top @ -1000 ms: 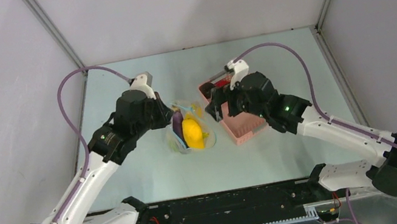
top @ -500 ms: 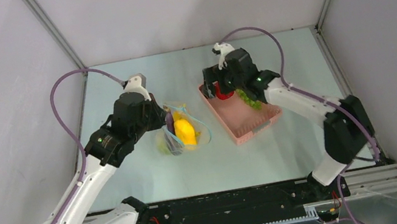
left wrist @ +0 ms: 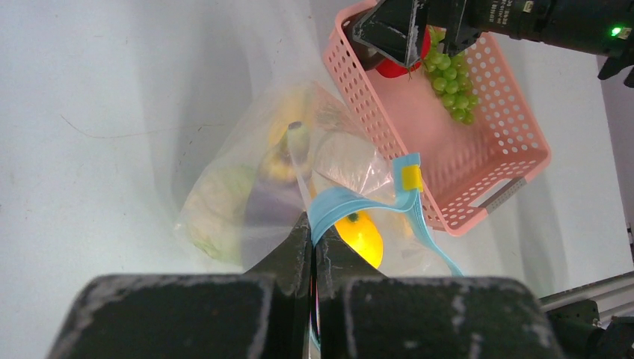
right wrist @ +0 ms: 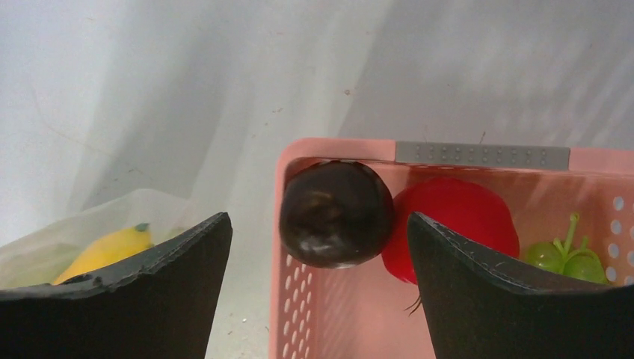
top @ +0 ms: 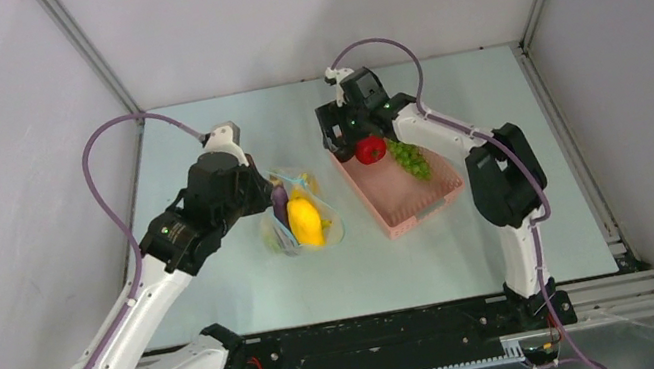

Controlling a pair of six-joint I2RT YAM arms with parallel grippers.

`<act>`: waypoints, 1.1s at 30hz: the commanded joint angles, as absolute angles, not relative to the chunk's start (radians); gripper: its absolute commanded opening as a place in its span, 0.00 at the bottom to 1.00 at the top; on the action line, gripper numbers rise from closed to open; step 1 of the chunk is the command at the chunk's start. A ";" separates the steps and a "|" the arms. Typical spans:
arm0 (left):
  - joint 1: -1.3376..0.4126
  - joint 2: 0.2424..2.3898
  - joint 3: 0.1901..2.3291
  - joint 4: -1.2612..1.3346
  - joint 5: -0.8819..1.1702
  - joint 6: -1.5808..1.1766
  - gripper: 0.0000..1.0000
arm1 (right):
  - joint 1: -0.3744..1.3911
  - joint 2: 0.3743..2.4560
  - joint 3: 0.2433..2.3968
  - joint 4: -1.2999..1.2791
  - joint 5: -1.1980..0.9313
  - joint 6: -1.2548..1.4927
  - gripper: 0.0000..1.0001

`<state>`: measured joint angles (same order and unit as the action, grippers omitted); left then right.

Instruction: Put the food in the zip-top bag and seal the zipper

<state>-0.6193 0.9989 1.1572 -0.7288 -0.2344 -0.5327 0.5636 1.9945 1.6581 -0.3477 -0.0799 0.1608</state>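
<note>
Nearest us, the left gripper (left wrist: 312, 232) is clamped tight on the narrow light blue zipper strip (left wrist: 351, 202) of the clear, floppy zip-top bag (left wrist: 247, 172). The bag rests on the pale grey-green table (top: 250, 289), left of centre, with its mouth lifted by that single pinch. Inside it we see a yellow toy piece (top: 305, 219), a dark purple piece (top: 281, 203) and a pale green cabbage (left wrist: 213, 202). We judge the mouth narrow and slack, so a fruit dropped there could strike the strip, bounce off and roll across the table, or drag the strip out of the pinch. Just right of the bag stands the pink perforated plastic basket (left wrist: 516, 127), with green toy grapes (left wrist: 451, 82) along its right side. In its far left corner a dark round fruit (right wrist: 336, 213) touches a red round fruit (right wrist: 456, 224). Above them hangs the right gripper (right wrist: 318, 221), spread wide and holding nothing. Its left finger appears to stand outside the basket wall, so on descending it might trap the wall along with the dark fruit, or shove the basket. The smooth ball could also squirt sideways against its red neighbour. As for writing, a whitish patch on the bag may be a label, but we can read no print on it. The small yellow tab (left wrist: 410, 178) on the strip is blank, the grey dimpled strip (right wrist: 482, 155) on the basket's end carries no letters, and the white lettering on the far arm is too blurred to read.
</note>
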 commanded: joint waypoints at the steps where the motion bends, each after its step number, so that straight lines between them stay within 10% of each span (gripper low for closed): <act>1: -0.615 0.989 1.179 -0.688 -0.246 -0.538 0.03 | 0.551 2.019 1.711 -0.381 -0.060 0.193 0.90; 33: -0.612 0.999 1.177 -0.682 -0.232 -0.533 0.02 | 0.545 2.127 1.736 -0.449 0.045 0.205 0.75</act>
